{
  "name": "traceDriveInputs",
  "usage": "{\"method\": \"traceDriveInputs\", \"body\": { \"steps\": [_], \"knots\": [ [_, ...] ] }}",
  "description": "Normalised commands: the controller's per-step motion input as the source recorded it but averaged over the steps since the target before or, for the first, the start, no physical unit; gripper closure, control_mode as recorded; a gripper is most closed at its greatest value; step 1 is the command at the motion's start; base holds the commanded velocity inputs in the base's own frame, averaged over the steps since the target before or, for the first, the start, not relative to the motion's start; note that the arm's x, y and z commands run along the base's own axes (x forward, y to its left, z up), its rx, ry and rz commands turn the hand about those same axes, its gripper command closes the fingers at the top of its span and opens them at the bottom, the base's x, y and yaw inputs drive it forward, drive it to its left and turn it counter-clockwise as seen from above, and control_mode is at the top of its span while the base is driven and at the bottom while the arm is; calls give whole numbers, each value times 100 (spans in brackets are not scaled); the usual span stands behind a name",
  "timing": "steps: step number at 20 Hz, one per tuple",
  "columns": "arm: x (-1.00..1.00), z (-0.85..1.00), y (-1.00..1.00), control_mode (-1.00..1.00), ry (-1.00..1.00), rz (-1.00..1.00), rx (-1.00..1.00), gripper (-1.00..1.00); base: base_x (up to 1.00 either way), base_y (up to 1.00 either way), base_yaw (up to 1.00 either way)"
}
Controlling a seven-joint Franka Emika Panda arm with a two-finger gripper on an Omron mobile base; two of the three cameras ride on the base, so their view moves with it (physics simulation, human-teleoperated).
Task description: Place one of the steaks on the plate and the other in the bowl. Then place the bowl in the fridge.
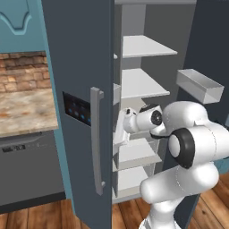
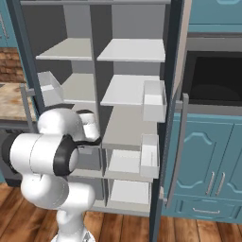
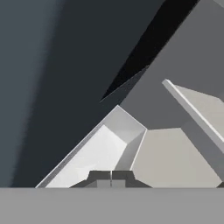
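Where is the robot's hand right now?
The shut gripper is inside the open fridge, right beside a pale grey door bin and above a grey shelf in the hand view.

- Fridge (image 1: 76, 67): dark grey-blue doors, black panel with blue lights, grey handle.
- Shelves (image 2: 130, 49): pale grey, as are the door bins (image 1: 199, 85).
- Arm (image 1: 192, 147): white with black joints.
- Table (image 1: 24, 109): mottled tan-brown top.
- Wall (image 1: 22, 69): red-brown brick.
- Cabinets (image 2: 208, 151): teal.
- Floor (image 2: 118, 229): reddish wood planks.
- End effector (image 3: 111, 177): dark grey tips.
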Motion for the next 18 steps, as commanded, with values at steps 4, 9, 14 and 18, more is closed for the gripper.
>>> {"method": "traceDriveInputs", "body": {
  "steps": [4, 9, 14, 18],
  "knots": [
    [85, 40, -47, -100, 29, 43, 28, 100, 0, 0, 0],
    [99, 42, -38, -100, 30, 45, 28, 100, 0, 0, 0],
    [99, 46, -23, -100, 35, 47, 26, 100, 0, 0, 0],
    [88, 30, 16, -100, 51, 51, 16, 100, 0, 0, 0]
  ]
}}
